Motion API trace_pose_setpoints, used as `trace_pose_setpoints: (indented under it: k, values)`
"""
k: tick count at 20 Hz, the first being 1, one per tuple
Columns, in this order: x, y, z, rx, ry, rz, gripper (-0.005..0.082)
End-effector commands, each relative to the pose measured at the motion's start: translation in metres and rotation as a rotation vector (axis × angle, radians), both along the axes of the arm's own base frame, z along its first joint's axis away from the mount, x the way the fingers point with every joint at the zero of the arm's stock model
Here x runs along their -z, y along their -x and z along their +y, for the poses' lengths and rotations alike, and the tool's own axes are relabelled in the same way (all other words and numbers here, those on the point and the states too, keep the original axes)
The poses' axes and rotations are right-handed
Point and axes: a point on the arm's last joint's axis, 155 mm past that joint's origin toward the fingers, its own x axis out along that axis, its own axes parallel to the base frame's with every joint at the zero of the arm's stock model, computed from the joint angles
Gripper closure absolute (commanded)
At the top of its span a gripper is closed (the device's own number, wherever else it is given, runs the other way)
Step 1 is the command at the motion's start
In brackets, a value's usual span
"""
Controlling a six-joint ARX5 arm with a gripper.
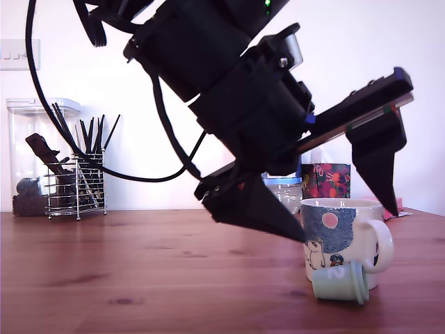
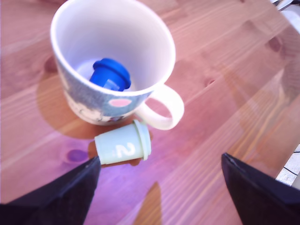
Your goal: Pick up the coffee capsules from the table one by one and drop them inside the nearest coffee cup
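Note:
The cream coffee cup (image 1: 348,236) (image 2: 112,61) stands upright on the wooden table at the exterior view's right. A dark blue capsule (image 2: 110,75) lies inside it. A pale mint green capsule (image 1: 341,282) (image 2: 124,147) marked "2" lies on its side on the table, touching the cup's base beside the handle. My gripper (image 1: 351,226) (image 2: 159,187) hangs open above the cup and the green capsule, its two black fingers spread wide with nothing between them. One fingertip (image 2: 89,171) is close to the green capsule's narrow end.
At the exterior view's left stand a wire basket of dark utensils (image 1: 76,184) and a clear canister (image 1: 31,156). Behind the cup are a glass jar (image 1: 285,191) and a patterned box (image 1: 327,181). The table's edge shows in the wrist view (image 2: 288,159).

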Motion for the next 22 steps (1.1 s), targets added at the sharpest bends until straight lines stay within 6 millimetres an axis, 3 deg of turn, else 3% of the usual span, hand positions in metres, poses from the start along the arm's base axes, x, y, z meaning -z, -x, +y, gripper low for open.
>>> trace_pose_setpoints:
  k: [1, 8, 14, 22]
  values:
    - [0.014, -0.004, 0.006, -0.024, -0.03, 0.011, -0.0004]
    - [0.04, -0.015, 0.01, -0.053, -0.073, 0.019, -0.0004]
    - [0.035, -0.022, 0.002, -0.062, -0.034, -0.01, -0.0003]
    - [0.045, -0.028, -0.004, -0.07, -0.04, -0.012, -0.0003]
